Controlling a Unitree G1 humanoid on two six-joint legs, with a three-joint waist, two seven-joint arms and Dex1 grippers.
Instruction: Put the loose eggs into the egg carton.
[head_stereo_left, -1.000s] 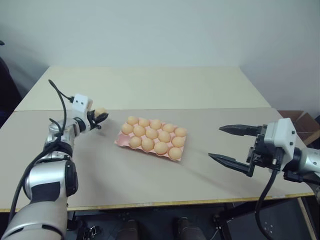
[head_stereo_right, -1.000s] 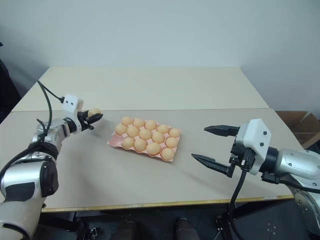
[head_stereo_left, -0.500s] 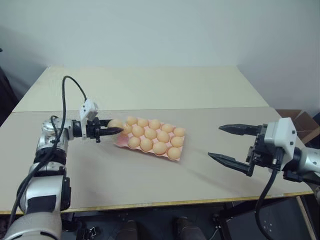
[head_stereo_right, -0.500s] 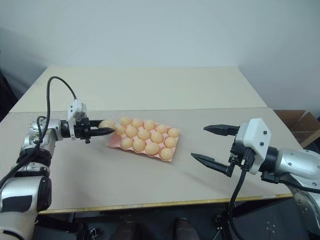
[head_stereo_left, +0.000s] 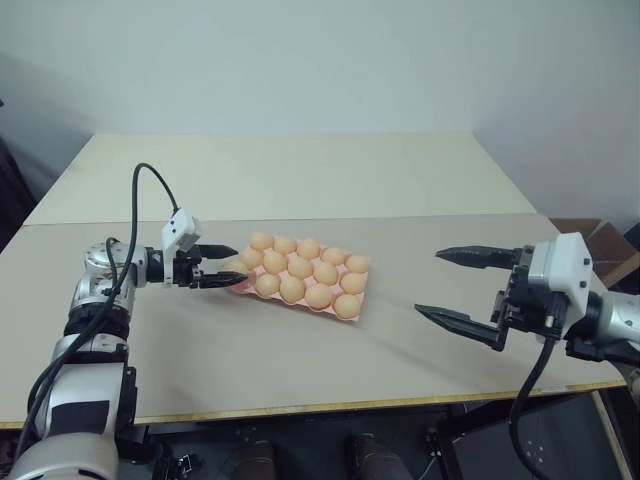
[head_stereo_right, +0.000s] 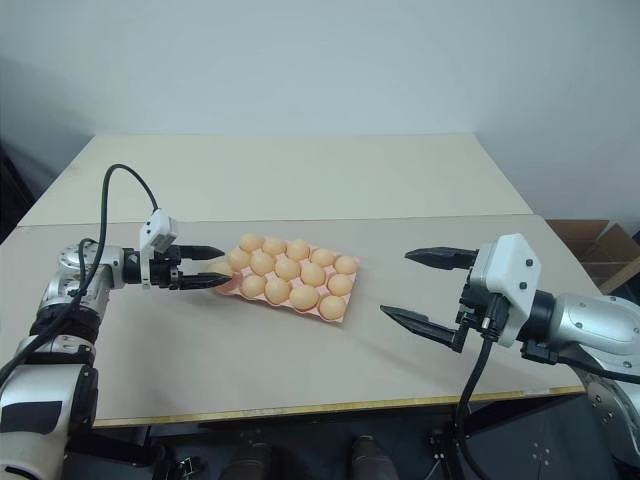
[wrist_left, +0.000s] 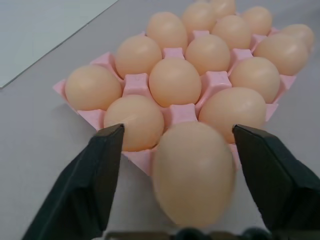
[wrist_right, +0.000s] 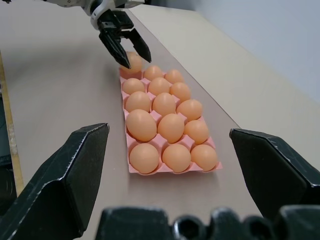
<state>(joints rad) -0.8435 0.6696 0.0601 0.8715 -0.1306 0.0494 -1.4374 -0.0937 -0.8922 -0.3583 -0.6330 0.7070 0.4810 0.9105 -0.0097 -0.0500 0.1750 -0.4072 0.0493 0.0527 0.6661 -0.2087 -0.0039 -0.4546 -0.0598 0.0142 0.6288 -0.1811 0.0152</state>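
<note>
Right now the left gripper (head_stereo_left: 236, 266) is reaching level and inward to the near left corner of the egg carton (wrist_left: 179, 114), and its two black fingers (wrist_left: 95, 185) are standing wide apart. An egg (wrist_left: 192, 172) is sitting between them, with a clear gap on either side, so nothing is gripping it. In the left wrist view the egg is lying at the carton's corner, just in front of the filled rows. It seems to be settling in or on the corner cup, though the pictures do not show for certain that it is seated. Its long axis is running up or along the fingers, not across the gap between them; which of the two I cannot tell.

The carton is resting on the table (head_stereo_left: 250, 350), roughly at the middle, turned a little askew. Every cup that can be made out is holding an egg, so the task is looking as good as finished, with this corner egg as the last one.

The right gripper (head_stereo_left: 427, 282) is hovering well apart from the carton on the other side, jaws spread wide and holding nothing.

The left arm is by far the nearer one. The egg is lying straight ahead of it, inside its open fingers, so any withdrawal is probably best made straight back along the fingers to avoid nudging the egg sideways out of its cup.
</note>
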